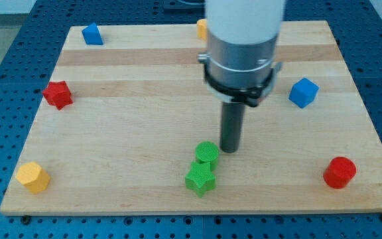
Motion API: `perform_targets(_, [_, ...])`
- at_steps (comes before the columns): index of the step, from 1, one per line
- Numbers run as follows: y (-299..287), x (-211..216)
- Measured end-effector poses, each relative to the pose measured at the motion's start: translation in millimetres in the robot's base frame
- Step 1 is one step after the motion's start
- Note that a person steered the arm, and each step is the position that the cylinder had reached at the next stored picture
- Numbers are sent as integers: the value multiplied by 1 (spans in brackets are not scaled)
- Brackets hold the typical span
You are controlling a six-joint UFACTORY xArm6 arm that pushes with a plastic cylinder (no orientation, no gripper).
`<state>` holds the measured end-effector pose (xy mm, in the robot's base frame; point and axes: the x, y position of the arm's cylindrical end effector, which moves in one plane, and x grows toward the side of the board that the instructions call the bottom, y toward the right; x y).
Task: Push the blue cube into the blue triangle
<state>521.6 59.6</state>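
The blue cube (pixel 303 92) sits toward the view's right on the wooden board (pixel 144 119). The blue triangle (pixel 92 34) lies at the view's top left corner of the board. My tip (pixel 229 150) rests on the board near the middle, just right of the green cylinder (pixel 207 153). It is well left of and below the blue cube, and far from the blue triangle.
A green star (pixel 199 178) touches the green cylinder from below. A red star (pixel 57 94) is at the left, a yellow hexagon (pixel 32 177) at bottom left, a red cylinder (pixel 339 172) at bottom right. A yellow block (pixel 201 28) peeks out behind the arm at the top.
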Motion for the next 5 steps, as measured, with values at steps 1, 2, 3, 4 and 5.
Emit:
perform_targets(1, [54, 0])
perform_targets(2, [103, -3])
perform_targets(3, [121, -24])
perform_targets(4, [135, -38])
perform_targets(5, [146, -41])
